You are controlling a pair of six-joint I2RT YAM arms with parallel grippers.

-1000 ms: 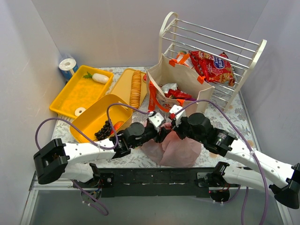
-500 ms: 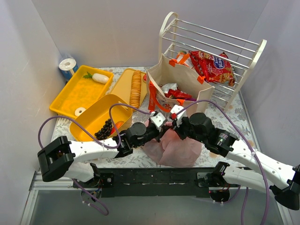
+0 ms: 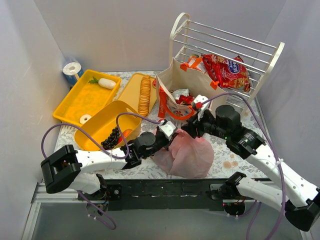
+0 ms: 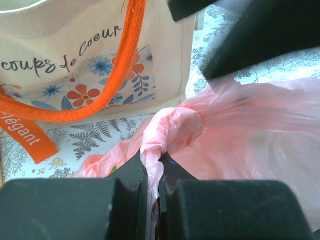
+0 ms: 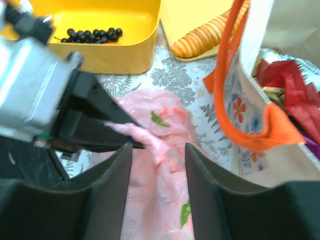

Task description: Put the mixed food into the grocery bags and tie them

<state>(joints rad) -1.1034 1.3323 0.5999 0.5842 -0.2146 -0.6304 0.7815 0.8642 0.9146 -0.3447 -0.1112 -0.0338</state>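
The pink plastic bag [image 3: 187, 157] lies full on the table in front of the arms, its top twisted into a knot [image 4: 175, 127]. My left gripper [image 3: 169, 135] is shut on a twisted strand of the pink bag [image 4: 152, 165] just below the knot. My right gripper [image 3: 192, 127] is open and empty, raised above the bag [image 5: 160, 165]. The beige tote [image 3: 192, 87] with orange straps [image 4: 120, 65] stands behind, with red and silver packets [image 3: 187, 99] inside. A red snack packet [image 3: 227, 70] lies on the wire rack.
A white wire rack [image 3: 225, 45] stands at the back right. Yellow trays hold a row of biscuits [image 3: 145, 94], dark grapes [image 3: 111, 137], a white item [image 3: 106, 83]. A blue-white roll [image 3: 73, 70] stands at the back left. White walls close in both sides.
My right gripper has let go of the pink bag, opened and lifted up. The left gripper has closed on the bag's strand.
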